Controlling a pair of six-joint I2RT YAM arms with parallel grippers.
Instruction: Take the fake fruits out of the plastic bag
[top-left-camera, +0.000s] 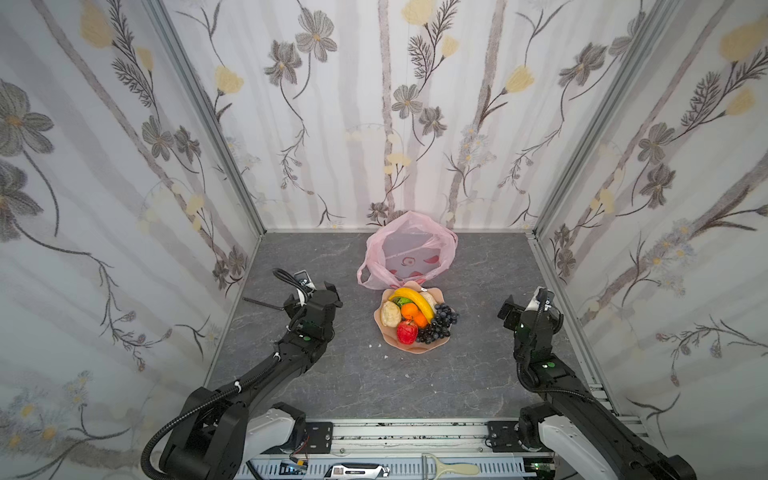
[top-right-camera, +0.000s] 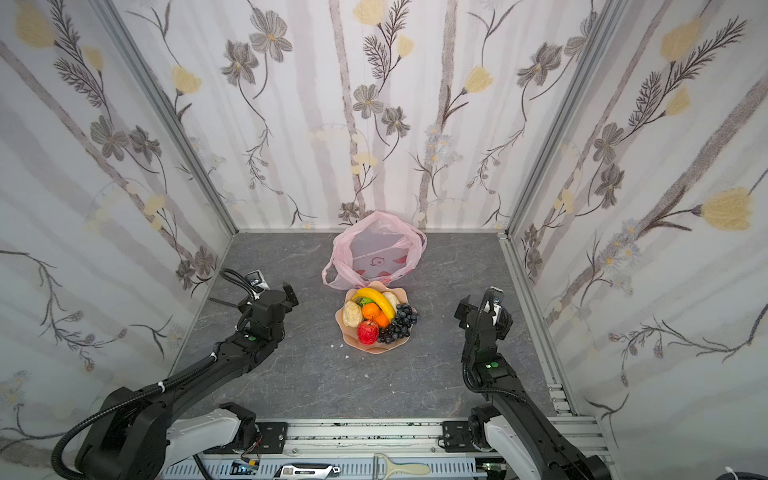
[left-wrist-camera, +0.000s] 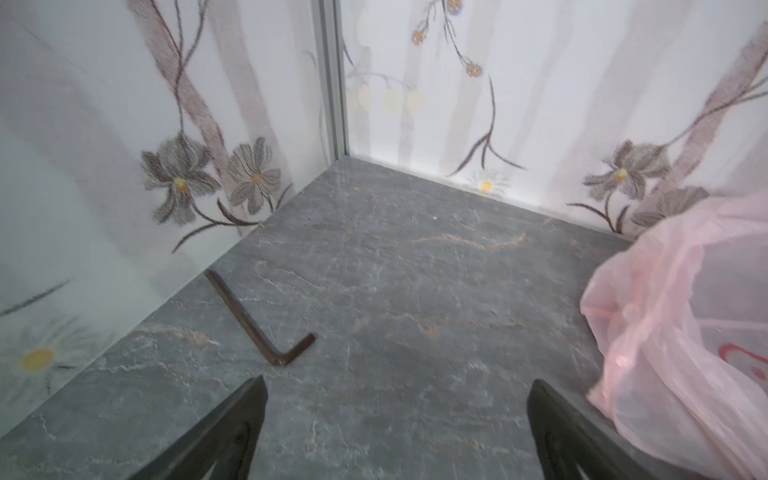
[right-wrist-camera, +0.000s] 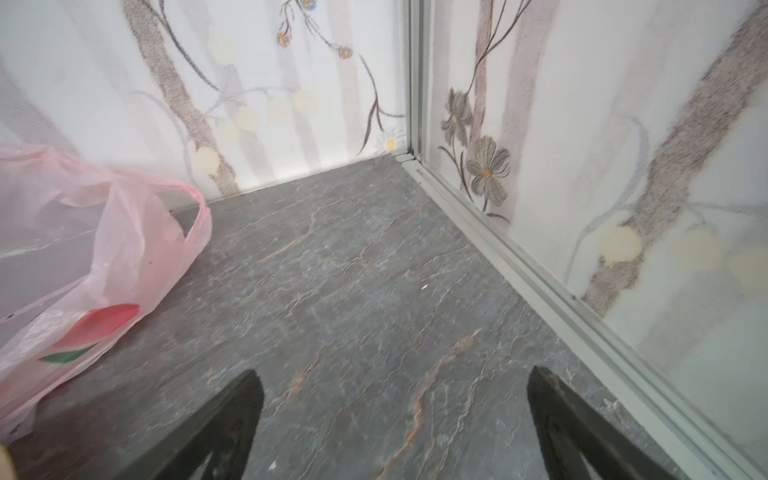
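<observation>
The pink translucent plastic bag (top-left-camera: 407, 253) (top-right-camera: 376, 253) lies slack against the back wall, mouth toward the front, and I see no fruit inside it. Just in front of it the fake fruits are heaped on a peach wavy dish (top-left-camera: 415, 350): banana (top-left-camera: 413, 300), red apple (top-left-camera: 407, 332), oranges (top-left-camera: 411, 311), grapes (top-left-camera: 440, 322), a beige lump (top-left-camera: 390, 313). My left gripper (top-left-camera: 322, 293) (left-wrist-camera: 397, 380) hovers open left of the dish, with the bag (left-wrist-camera: 685, 332) at its side. Right of the dish, my right gripper (top-left-camera: 521, 302) (right-wrist-camera: 397, 374) is open and empty, the bag (right-wrist-camera: 83, 257) off to its side.
A dark hex key (top-left-camera: 262, 302) (left-wrist-camera: 253, 324) lies by the left wall, just beyond the left gripper. Flowered walls close in three sides. A metal rail (top-left-camera: 415, 434) runs along the front, with a peeler (top-left-camera: 451, 469) and a knife (top-left-camera: 357, 471) below it.
</observation>
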